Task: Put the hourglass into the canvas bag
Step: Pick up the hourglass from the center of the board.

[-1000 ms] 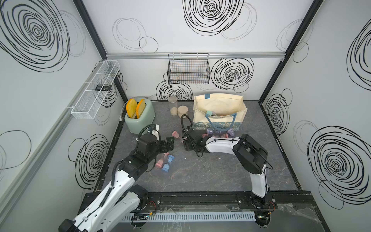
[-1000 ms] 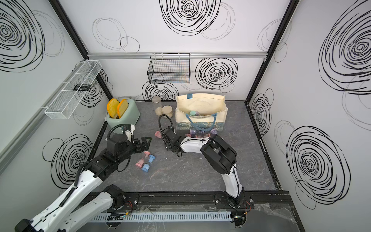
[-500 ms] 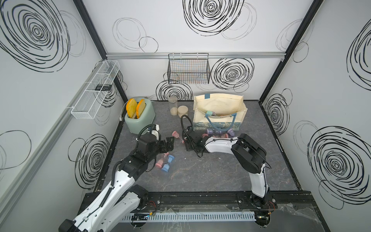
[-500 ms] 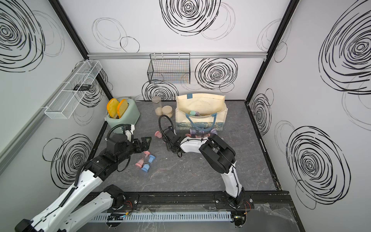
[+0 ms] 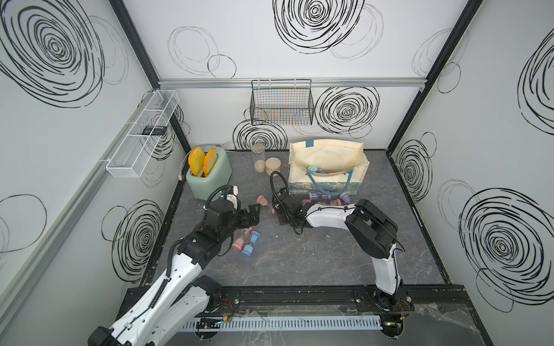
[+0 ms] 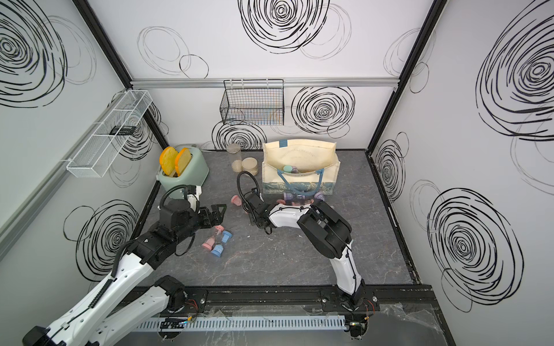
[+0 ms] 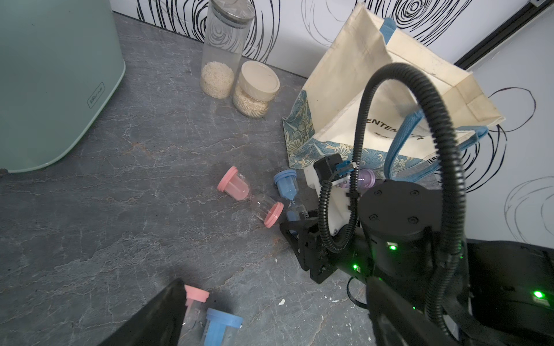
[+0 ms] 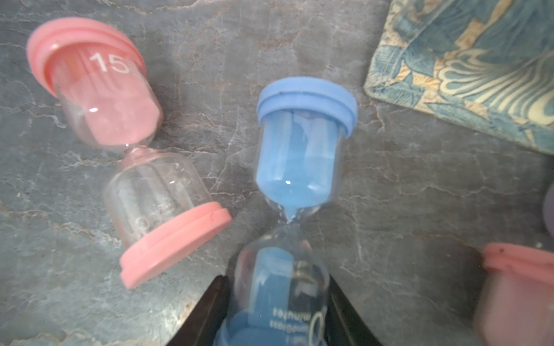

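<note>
My right pincer [image 8: 278,302] has clamped shut on the blue hourglass [image 8: 298,143], so I lift slowly, clear of the pink one [image 8: 126,149], towards the bag [image 5: 329,154].

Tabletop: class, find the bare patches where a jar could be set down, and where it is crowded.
Free: the wide stretch of table between the left arm and right arm, behind the front rail; also the strip between the canvas bag and the side wall. Crowded: before the bag, where hourglasses lie and the right gripper grips a blue hourglass.

Left hand [image 5: 254,214] wide open, right hand [image 8: 278,311] clamped shut, right arm [image 5: 326,216] stretched low
</note>
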Motion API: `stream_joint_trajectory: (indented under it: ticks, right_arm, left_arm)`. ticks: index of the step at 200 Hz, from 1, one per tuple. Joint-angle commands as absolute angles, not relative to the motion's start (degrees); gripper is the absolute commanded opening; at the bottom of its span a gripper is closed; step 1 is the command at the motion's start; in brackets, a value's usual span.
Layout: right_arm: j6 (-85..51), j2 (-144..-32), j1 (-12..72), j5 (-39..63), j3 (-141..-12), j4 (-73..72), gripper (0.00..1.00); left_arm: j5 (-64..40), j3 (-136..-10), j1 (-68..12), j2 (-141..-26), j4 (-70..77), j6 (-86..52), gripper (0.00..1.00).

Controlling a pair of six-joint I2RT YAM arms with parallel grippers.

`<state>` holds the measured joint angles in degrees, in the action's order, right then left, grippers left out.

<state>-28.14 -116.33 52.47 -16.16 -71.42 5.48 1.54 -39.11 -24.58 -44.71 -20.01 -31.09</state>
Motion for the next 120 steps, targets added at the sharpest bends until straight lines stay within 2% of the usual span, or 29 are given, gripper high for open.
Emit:
stream_joint_trajectory:
  ticks: [1,120]
  right_arm:
    - [-28.7,-113.2,52.7,-14.8,-70.6,5.7,0.42]
    - [-25.6,-99.0,50.3,-13.0,-67.5,6.5,0.26]
  left_arm:
    - [1.5,-39.5,-23.9,-44.7,-17.8,-31.6,0.96]
    - [0.4,-44.1,-23.6,-46.0,-17.2,-31.1,0.96]
